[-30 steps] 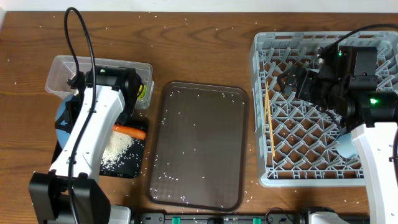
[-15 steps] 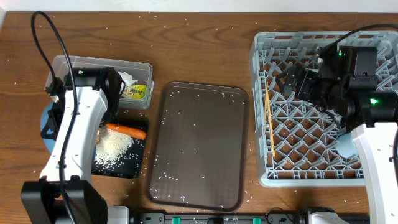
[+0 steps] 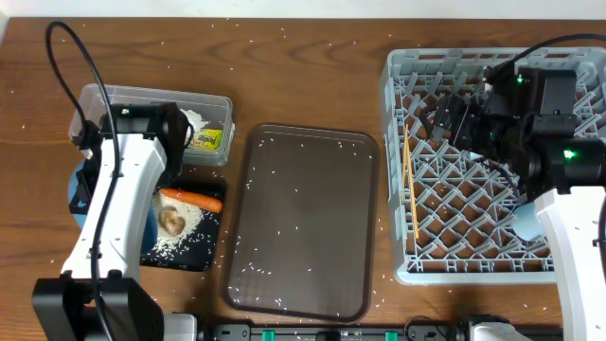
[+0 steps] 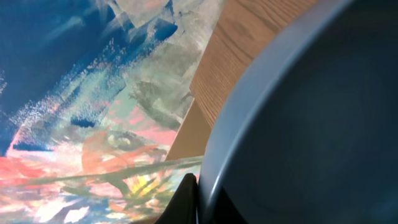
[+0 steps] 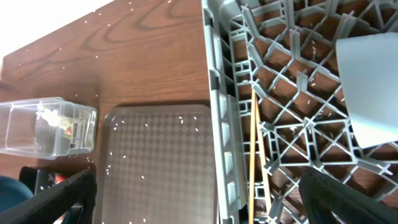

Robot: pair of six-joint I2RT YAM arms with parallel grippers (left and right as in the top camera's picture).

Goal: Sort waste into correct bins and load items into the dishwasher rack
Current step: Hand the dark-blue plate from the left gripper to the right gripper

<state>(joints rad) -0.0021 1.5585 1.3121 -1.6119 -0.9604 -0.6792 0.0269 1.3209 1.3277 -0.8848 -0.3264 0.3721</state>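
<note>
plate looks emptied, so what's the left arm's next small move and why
Probably lift the plate a little and start carrying it right toward the rack. The left end effector looks shut on its rim, and the carrot, rice and lump already lie on the black tray, so nothing seems left to tip off.

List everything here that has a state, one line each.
clear tub: uncovered, holding crumpled paper and wrapper
black tray: holding carrot, rice, brown lump
blue plate: mostly hidden under left arm
brown serving tray: sprinkled with rice
dishwasher rack: holding chopsticks and light-blue cup
left gripper: shut; any grip unclear
right gripper: open, empty, above the rack
</note>
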